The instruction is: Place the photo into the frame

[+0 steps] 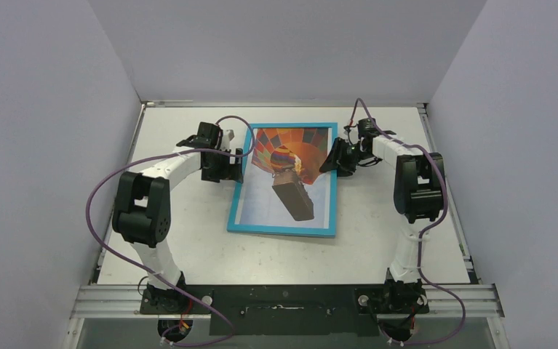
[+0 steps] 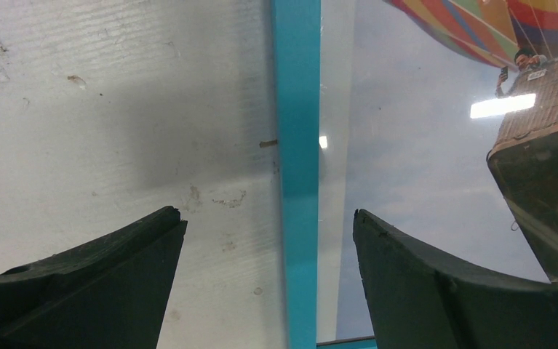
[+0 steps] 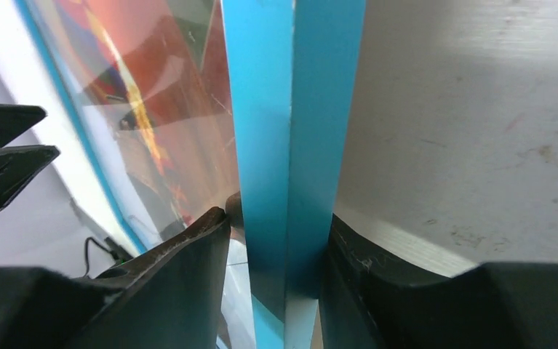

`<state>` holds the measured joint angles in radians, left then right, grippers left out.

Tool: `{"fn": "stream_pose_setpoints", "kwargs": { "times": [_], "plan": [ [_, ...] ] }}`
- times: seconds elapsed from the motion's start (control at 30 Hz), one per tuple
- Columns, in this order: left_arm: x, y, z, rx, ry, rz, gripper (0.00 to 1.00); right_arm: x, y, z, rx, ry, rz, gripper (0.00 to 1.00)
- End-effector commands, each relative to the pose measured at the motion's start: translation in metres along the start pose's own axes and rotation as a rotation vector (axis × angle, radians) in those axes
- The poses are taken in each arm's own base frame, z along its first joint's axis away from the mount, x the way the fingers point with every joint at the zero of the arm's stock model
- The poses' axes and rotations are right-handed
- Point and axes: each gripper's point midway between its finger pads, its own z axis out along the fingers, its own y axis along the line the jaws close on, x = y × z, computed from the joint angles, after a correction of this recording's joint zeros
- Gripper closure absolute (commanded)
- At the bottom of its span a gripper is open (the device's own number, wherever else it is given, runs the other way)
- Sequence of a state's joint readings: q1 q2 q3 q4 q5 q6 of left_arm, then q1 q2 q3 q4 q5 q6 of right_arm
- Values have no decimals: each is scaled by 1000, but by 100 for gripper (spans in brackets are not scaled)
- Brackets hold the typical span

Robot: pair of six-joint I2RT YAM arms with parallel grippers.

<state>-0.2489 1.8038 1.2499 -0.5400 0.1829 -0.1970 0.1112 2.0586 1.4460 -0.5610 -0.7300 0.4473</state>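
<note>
scuffed white table, pale grey walls. mid-picture, photo lies inside frame. left gripper gapes astride its left rail; right gripper pinches the right rail, finger bases cut off.

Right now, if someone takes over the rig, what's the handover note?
Left gripper: open, straddling the frame's left border, touching nothing.
Right gripper: jaws close on either side of the frame's right border; whether gripping or just clear, I cannot tell.
Things: frame lies face up mid-table, photo inside it behind the pane.
Done: photo looks seated in the frame.
Left: probably open the right gripper fully, then back both arms away.
</note>
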Motion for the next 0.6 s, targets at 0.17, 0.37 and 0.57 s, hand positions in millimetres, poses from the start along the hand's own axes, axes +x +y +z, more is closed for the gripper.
{"fn": "stream_pose_setpoints", "kwargs": {
  "times": [0.17, 0.37, 0.57],
  "plan": [
    [-41, -13, 11, 66, -107, 6, 17, -17, -37, -8, 240, -37, -52, 44],
    [-51, -5, 11, 14, -146, -5, 15, -28, -31, -20, 271, -53, -30, 42],
    [-68, 0, -2, -39, -190, -37, 17, -48, -16, -45, 290, -166, -57, 37]
  ]
}}
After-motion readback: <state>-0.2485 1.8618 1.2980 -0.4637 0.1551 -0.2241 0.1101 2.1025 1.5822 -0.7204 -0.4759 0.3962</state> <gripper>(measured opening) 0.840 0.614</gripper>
